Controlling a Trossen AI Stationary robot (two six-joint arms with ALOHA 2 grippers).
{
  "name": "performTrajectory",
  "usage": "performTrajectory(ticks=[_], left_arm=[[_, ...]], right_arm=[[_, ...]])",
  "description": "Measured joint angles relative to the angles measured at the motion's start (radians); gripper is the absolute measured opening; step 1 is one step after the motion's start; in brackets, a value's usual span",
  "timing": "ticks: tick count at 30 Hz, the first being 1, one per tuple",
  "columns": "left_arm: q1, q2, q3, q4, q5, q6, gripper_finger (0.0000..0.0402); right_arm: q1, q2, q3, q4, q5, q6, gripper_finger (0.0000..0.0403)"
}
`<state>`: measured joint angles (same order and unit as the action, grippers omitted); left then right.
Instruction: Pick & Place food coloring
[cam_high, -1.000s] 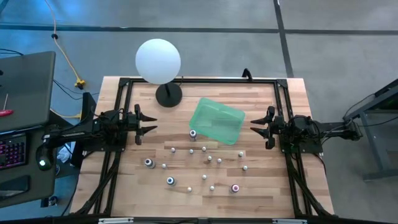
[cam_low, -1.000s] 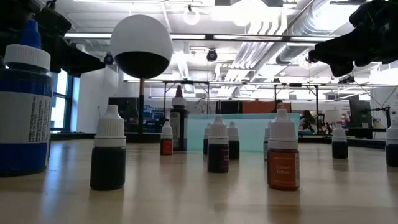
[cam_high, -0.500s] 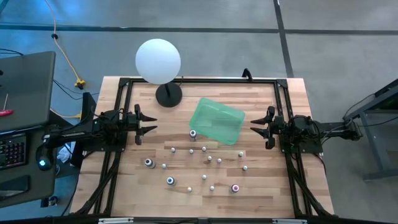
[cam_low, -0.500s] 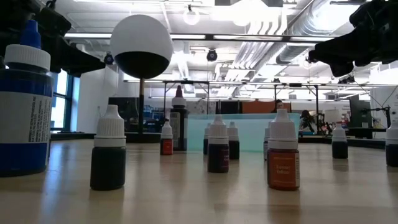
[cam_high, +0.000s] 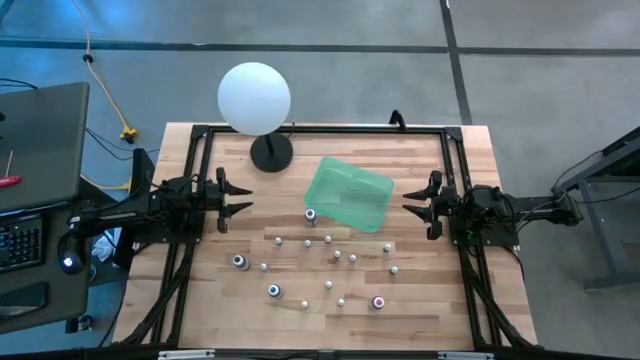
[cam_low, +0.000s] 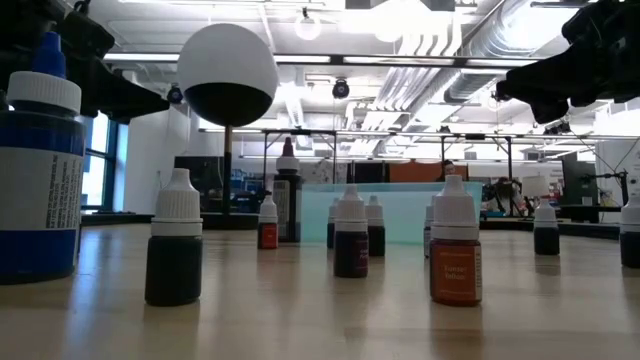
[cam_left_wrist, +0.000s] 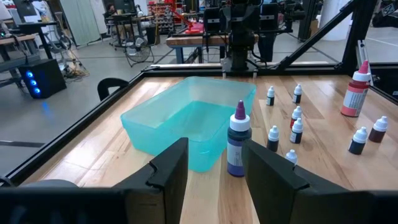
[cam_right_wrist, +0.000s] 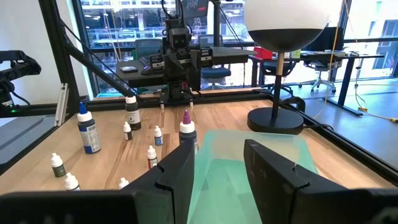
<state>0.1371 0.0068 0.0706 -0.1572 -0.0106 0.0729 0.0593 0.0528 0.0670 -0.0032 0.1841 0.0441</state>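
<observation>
The surface (cam_high: 420, 160) is pale wood planking, matte with a faint grain, framed by black metal rails. The bottles (cam_high: 329, 262) — small plastic droppers with conical white caps — stand upright and scattered across its middle and near half, none touching another. A few are larger: a blue-topped one (cam_high: 274, 291) and a dark-topped one (cam_high: 239, 262) toward the left, a pink-topped one (cam_high: 378, 302) toward the right, and a taller dark bottle (cam_high: 310, 215) with a pointed tip standing just beside the tray (cam_high: 348, 194). The tray is a translucent green plastic rectangle with rounded corners and shallow walls, lying askew behind the bottles. Beside it, at the far edge, a smooth white ball (cam_high: 254, 97) sits on a thin post over a round black base.

The left end effector (cam_high: 241, 197) hangs at the surface's left edge, its dark angular fingers spread apart and holding nothing. The right end effector (cam_high: 411, 204) hangs at the right edge, likewise parted and empty — well apart from every bottle.
</observation>
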Motion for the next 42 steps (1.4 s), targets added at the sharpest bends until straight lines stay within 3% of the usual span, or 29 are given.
performTrajectory(ticks=[23, 32, 36, 42], left_arm=[[0.000, 0.000, -0.004, 0.046, 0.007, -0.014, 0.0147], [0.000, 0.000, -0.004, 0.063, 0.052, -0.332, 0.0147], [0.000, 0.000, -0.004, 0.110, 0.049, -0.487, 0.0147], [0.000, 0.000, -0.004, 0.114, 0.028, -0.555, 0.0147]], right_arm=[[0.000, 0.000, 0.000, 0.075, 0.008, -0.024, 0.0133], [0.000, 0.005, 0.000, 0.214, 0.006, -0.051, 0.0133], [0.000, 0.040, 0.000, 0.255, -0.066, -0.111, 0.0133], [0.000, 0.182, 0.000, 0.391, -0.170, -0.142, 0.0133]])
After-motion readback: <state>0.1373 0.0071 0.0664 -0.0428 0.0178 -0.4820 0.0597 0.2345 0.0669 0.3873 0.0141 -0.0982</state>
